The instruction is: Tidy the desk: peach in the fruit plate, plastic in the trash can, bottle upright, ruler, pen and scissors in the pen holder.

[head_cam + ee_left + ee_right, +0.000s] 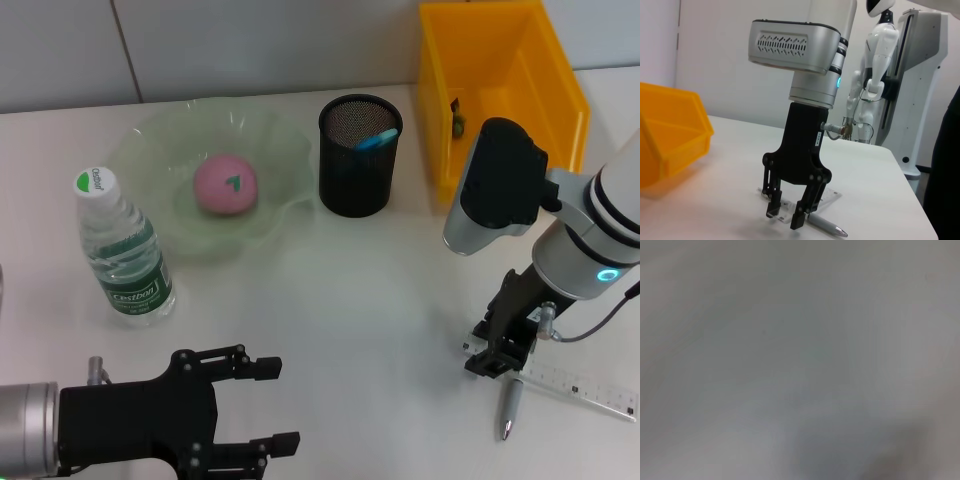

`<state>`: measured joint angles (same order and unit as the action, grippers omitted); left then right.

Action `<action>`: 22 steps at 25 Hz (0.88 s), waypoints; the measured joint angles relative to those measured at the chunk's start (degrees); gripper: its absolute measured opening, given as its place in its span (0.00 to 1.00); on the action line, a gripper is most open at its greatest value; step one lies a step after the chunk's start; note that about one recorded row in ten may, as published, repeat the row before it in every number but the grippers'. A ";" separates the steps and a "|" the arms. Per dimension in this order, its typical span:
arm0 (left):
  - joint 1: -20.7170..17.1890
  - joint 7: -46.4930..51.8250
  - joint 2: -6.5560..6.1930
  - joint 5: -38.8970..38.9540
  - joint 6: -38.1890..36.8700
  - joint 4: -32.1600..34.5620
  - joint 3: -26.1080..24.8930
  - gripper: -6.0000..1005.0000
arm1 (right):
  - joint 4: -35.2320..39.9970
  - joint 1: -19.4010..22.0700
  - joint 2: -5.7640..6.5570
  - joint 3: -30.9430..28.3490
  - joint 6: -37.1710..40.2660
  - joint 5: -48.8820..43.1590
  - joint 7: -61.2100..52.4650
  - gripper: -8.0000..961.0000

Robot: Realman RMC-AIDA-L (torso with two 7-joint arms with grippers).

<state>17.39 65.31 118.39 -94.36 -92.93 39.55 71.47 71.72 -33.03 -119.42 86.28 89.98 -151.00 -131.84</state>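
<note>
At the lower right of the head view, the right pincer point(497, 362) stands parted, fingertips down on a clear ruler point(590, 388) lying flat on the white bench point(380, 300), a silver pen point(511, 405) just beside it. The left pincer point(268, 405), lower left, gapes idle.

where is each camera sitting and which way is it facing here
Head view: on the robot's head, looking forward and down at the table; both arms show, left gripper low, right gripper over the ruler and pen.
Left wrist view: on the left arm, facing across the table at the right gripper; none of its own fingers show.
Right wrist view: only blur.
Head and left wrist views share the right gripper, pen, ruler and yellow bin.
</note>
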 joint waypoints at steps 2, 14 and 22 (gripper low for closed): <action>-0.03 0.00 0.00 0.29 -0.12 0.00 -0.01 0.75 | 0.10 0.07 -0.01 0.00 0.02 0.10 -0.01 0.43; -0.26 0.02 0.00 0.89 -1.16 0.00 -0.96 0.75 | 10.32 -0.42 0.12 -7.84 4.24 0.74 -2.22 0.40; -0.21 0.05 0.08 1.12 -1.21 -0.42 -0.99 0.75 | 21.61 -1.31 0.32 -20.63 2.69 8.32 -6.05 0.40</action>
<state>17.18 65.36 118.47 -93.25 -94.14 39.13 70.48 93.33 -34.34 -119.10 65.64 92.68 -142.68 -137.89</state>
